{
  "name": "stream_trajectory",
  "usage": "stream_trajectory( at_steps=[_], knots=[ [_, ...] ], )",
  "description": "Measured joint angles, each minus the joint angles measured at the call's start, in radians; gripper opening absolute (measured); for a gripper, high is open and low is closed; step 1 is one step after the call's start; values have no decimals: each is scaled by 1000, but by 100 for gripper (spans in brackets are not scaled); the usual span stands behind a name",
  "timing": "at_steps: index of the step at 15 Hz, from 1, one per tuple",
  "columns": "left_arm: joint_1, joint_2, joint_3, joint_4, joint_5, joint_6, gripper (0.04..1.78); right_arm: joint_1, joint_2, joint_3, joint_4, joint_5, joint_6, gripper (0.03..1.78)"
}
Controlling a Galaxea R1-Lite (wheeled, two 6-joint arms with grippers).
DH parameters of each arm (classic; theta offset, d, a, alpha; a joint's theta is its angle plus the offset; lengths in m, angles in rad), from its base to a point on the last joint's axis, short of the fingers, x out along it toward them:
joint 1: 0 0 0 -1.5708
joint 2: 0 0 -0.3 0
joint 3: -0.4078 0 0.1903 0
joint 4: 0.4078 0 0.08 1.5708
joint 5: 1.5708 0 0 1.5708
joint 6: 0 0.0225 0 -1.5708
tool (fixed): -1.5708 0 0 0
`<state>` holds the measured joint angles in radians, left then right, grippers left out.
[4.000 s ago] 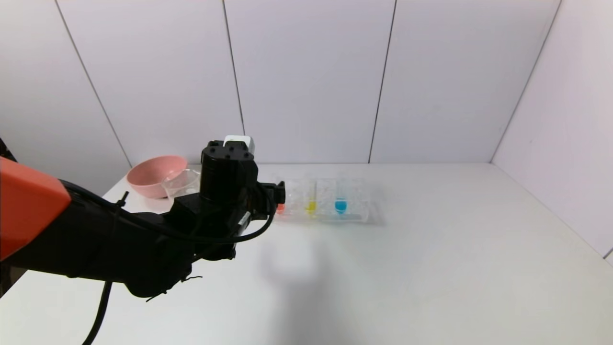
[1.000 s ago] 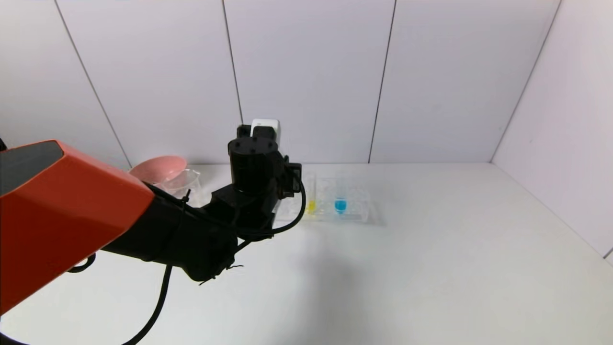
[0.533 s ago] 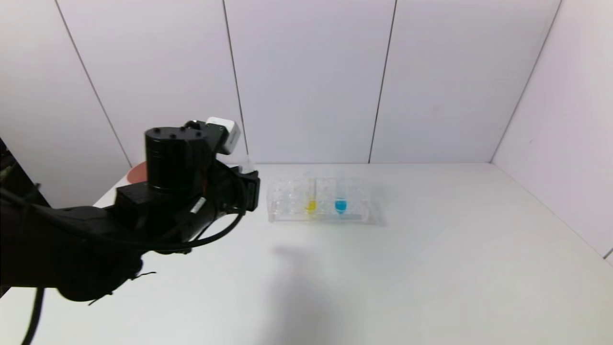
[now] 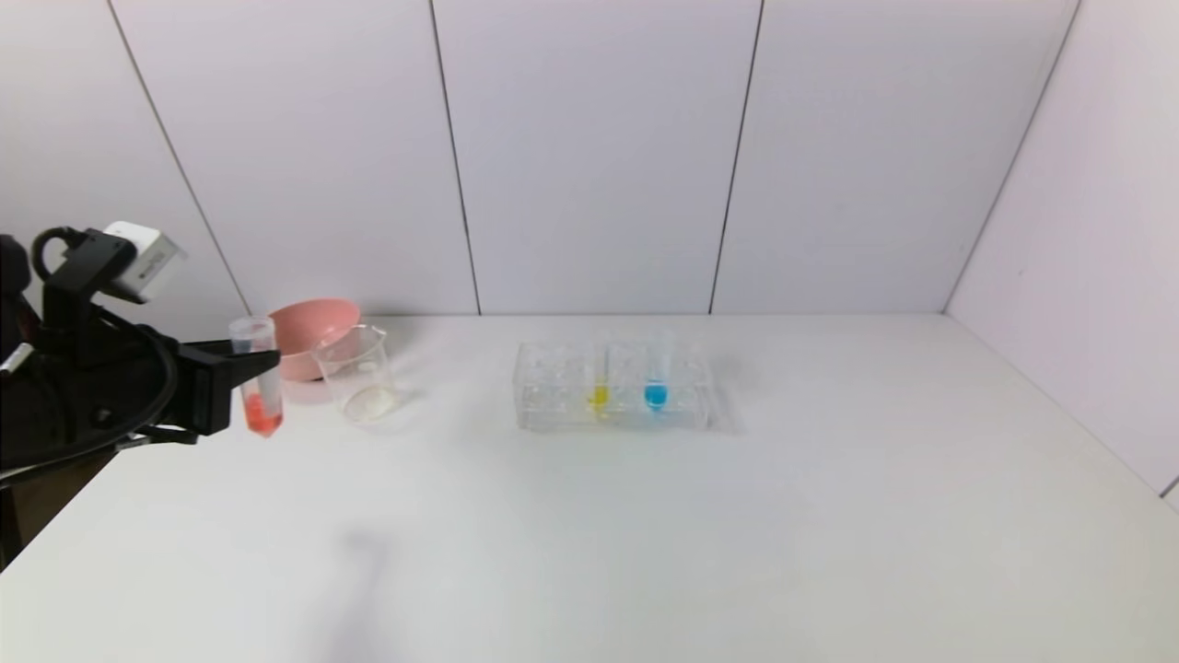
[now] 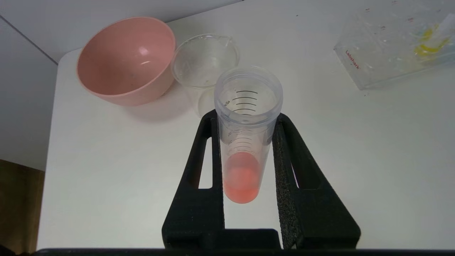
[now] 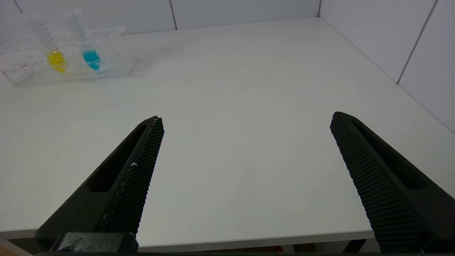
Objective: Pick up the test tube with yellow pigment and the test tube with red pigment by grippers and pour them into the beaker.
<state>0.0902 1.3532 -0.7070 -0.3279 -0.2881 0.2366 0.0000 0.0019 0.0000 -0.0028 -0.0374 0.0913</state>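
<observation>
A: Our left gripper point(image 4: 241, 375) holds the red tube point(image 4: 257, 377) upright between its fingers point(image 5: 289, 161). The beaker point(image 4: 357, 372) stands just beyond the fingertips.

B: We should bring the tube mouth over the rim first, then tilt slowly. Our right gripper point(image 6: 245, 142) is wide open, empty. The yellow tube point(image 4: 600, 379) waits in the rack point(image 4: 686, 413); its wall reads "Labshark".

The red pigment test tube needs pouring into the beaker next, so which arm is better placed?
Left. The left gripper already clamps the clear red-bottomed test tube beside the small glass beaker.
</observation>
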Motion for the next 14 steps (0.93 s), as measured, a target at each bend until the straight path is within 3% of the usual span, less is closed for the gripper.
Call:
stream_trajectory(
  at_steps=[3, 7, 14],
  knots=[
    [141, 32, -22, 18, -162, 177, 43, 0, 0, 0, 0, 0, 0, 171],
    [174, 159, -175, 79, -176, 317, 43, 0, 0, 0, 0, 0, 0, 171],
    [157, 349, -524, 458, -172, 473, 43, 0, 0, 0, 0, 0, 0, 171]
  ],
)
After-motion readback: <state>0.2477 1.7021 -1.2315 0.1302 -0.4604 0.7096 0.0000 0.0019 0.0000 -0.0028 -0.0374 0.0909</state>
